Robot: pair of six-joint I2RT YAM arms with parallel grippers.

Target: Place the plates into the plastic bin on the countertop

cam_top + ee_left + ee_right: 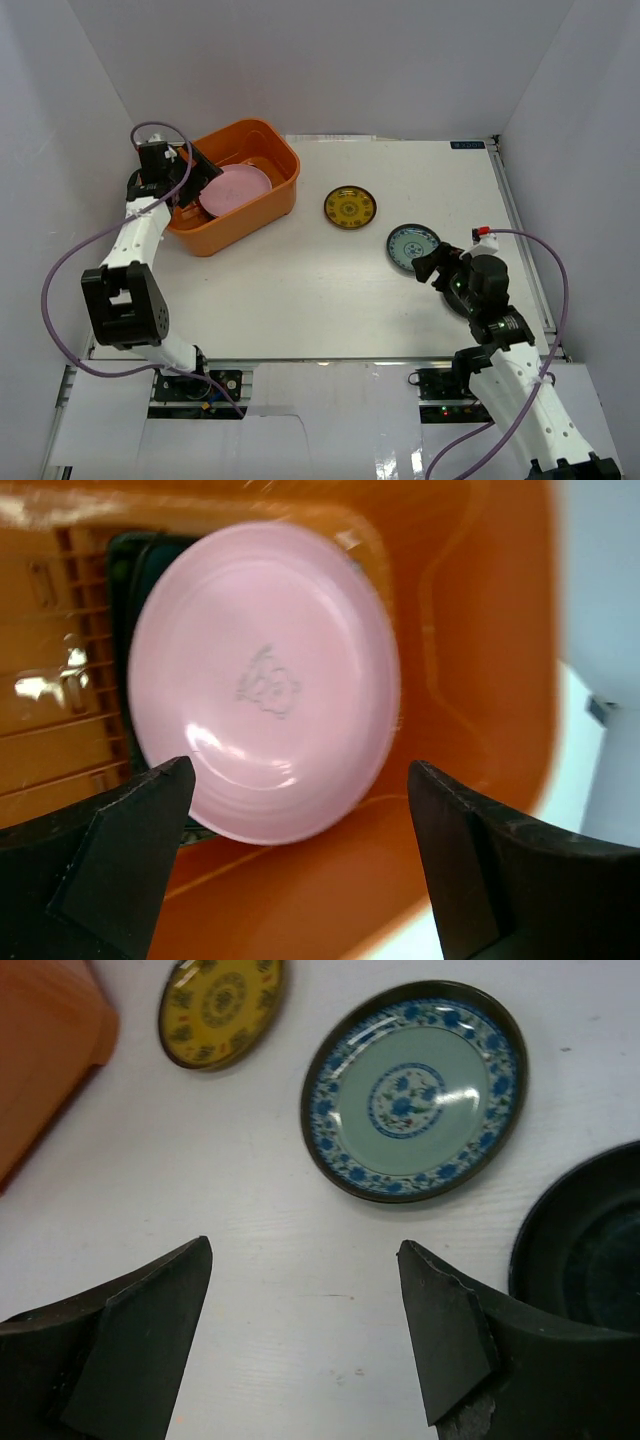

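Well, my left gripper (300, 770) hung spread wide, empty, over the pink plate (265, 680) in the bin (480, 630); my right gripper (305, 1250) gaped empty above the bench (250, 1210) near the blue plate (413, 1090).

The round pink plate (262, 680) covered nearly everything beneath it in the orange rectangular plastic bin (470, 630). Only the corner of a dark dish (132, 556) showed, and its colour was uncertain. The faint mark at the pink plate's centre was too blurred to read. The right wrist view's edge cut off the glossy black round plate (585, 1260), and from above the black right gripper hid most of it.
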